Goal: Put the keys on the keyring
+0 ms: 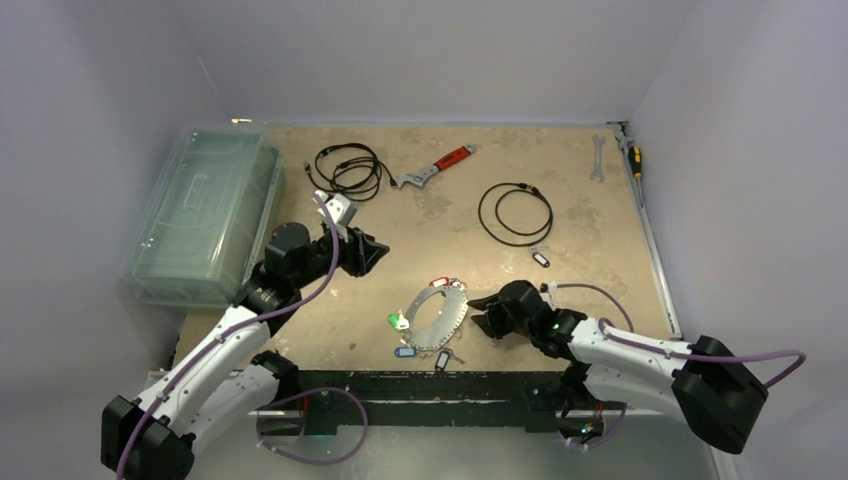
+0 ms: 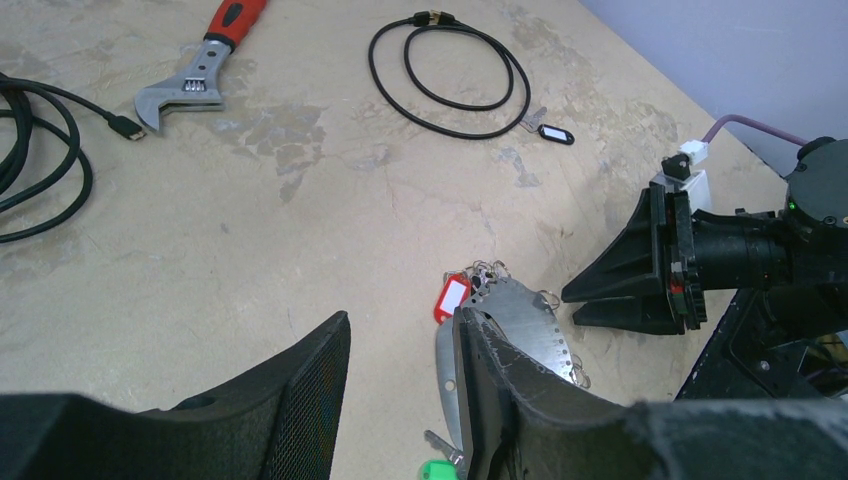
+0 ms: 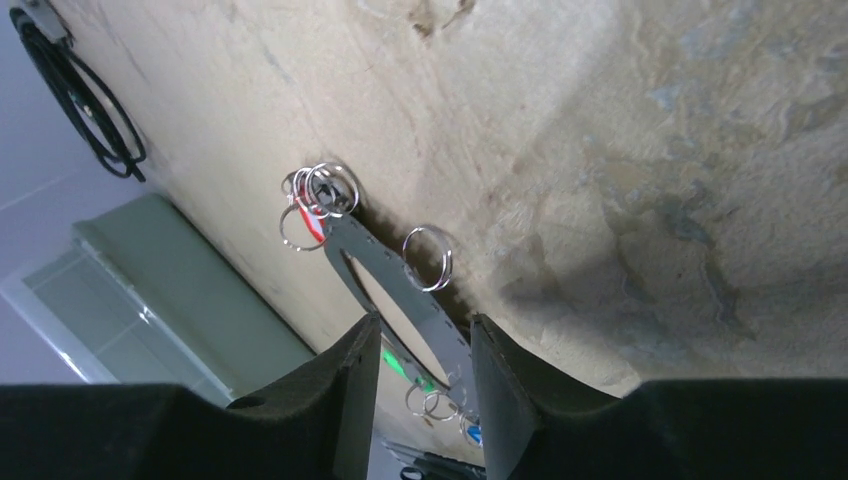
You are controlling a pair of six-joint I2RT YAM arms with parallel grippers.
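Top external view takes in the whole table [image 1: 600, 240], and it has the big clear box [image 1: 205, 215] on the table's left side. The left gripper [image 1: 375, 253] is back and to the left of the keyring [image 1: 440, 316], not touching it. The left wrist view shows its fingers [image 2: 300, 400] part open with nothing between them. The right gripper [image 1: 484, 313] sits low, just beside the right edge of the keyring. In the right wrist view its fingers [image 3: 352, 390] are a little apart, and the ring's grey band shows in the gap. I cannot tell if they touch it.

The keyring lies flat near the front edge of the table, between the two arms. Both wrist views show the small wire rings [image 3: 428, 258] hooked on its edge.

A black cable loop [image 1: 515, 213], a cable tangle [image 1: 350, 170] and a red-handled wrench [image 1: 437, 168] lie farther back.

The keys [image 1: 443, 358] lie around the ring. There is a red tag [image 2: 451, 298] at its back, and a green tag [image 1: 397, 321] and a blue tag [image 1: 404, 351] at its left. One black-tagged key [image 1: 540, 259] lies alone, near the cable loop.
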